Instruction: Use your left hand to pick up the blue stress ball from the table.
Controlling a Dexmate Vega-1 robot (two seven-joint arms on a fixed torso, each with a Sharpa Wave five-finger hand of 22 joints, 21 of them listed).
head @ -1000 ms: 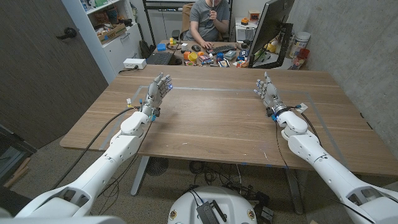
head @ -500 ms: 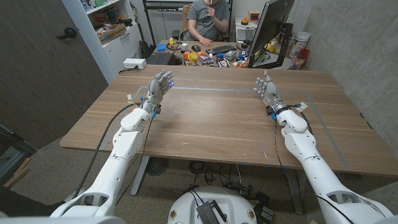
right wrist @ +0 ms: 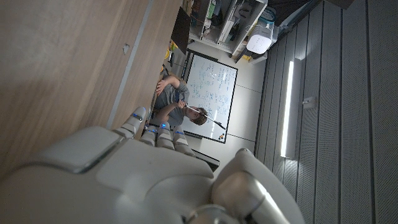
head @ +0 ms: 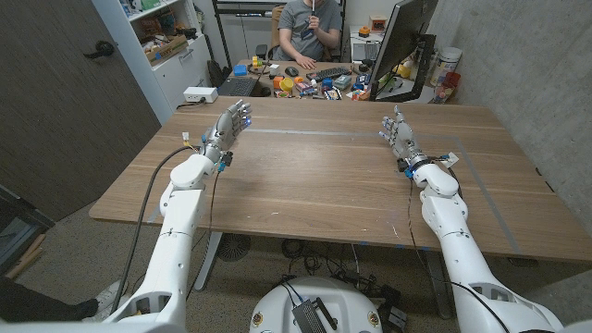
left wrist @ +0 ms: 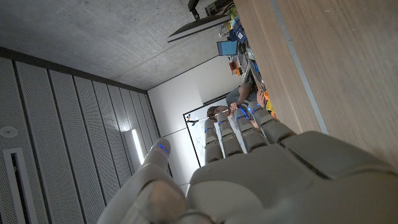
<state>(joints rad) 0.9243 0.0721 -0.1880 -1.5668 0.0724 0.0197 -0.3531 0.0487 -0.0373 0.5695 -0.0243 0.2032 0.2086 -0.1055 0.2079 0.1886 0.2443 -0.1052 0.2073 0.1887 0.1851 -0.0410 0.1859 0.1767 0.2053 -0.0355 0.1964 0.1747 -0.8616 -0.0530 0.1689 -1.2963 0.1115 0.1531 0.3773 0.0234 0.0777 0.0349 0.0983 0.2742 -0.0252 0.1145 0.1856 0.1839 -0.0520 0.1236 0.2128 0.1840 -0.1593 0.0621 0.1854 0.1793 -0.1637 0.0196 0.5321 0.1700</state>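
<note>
Hovering empty: left hand (head: 230, 125) above table (head: 324, 176).

We see a warm brown wooden table (head: 324, 176) with visible grain and a pale line of tape tracing a rectangle across its top, and over it our two arms are glossy white with black cables. Our left hand (head: 229, 125) and right hand (head: 398, 134) are light grey, with small blue lights at the fingertips (left wrist: 160, 148). Behind the table a person (head: 310, 28) wears a grey shirt beside a black monitor (head: 407, 42), a white whiteboard (right wrist: 214, 96) and a clutter of orange, yellow and blue items (head: 296, 83).
</note>
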